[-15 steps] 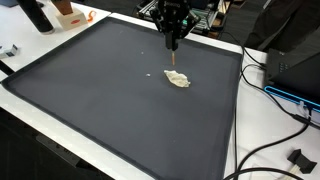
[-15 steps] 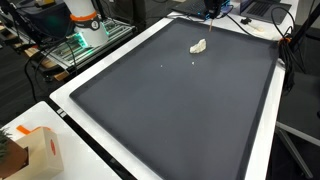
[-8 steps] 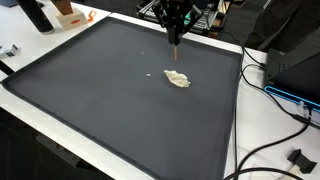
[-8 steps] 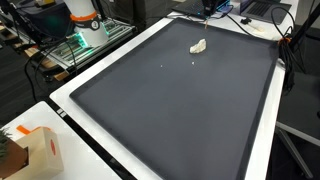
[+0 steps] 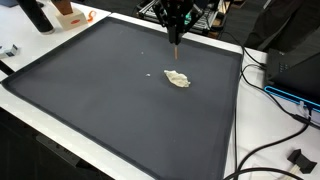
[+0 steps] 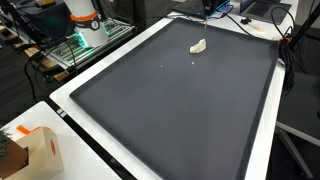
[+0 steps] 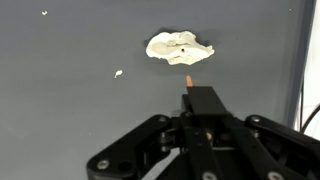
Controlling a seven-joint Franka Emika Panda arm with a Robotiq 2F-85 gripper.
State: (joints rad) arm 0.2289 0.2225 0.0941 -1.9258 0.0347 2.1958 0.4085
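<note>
Risen slightly off the white wad (image 5: 178,79) since a second ago. Gripping, in the closed pincer (image 7: 192,92), a thin orange-tipped stick (image 7: 188,78): long axis upright, tip down, just beside the wad.

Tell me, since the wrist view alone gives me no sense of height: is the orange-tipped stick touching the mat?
Observer: No. In an exterior view the gripper, fingers shut on the orange-tipped stick, looks raised clear above the mat and the white lump.
Operator: What lies beyond the mat's edges?
Observer: Black cables trail over the white table beside one edge.
Operator: Anything else nearby?
Observer: An orange and white carton stands off one corner of the mat.
</note>
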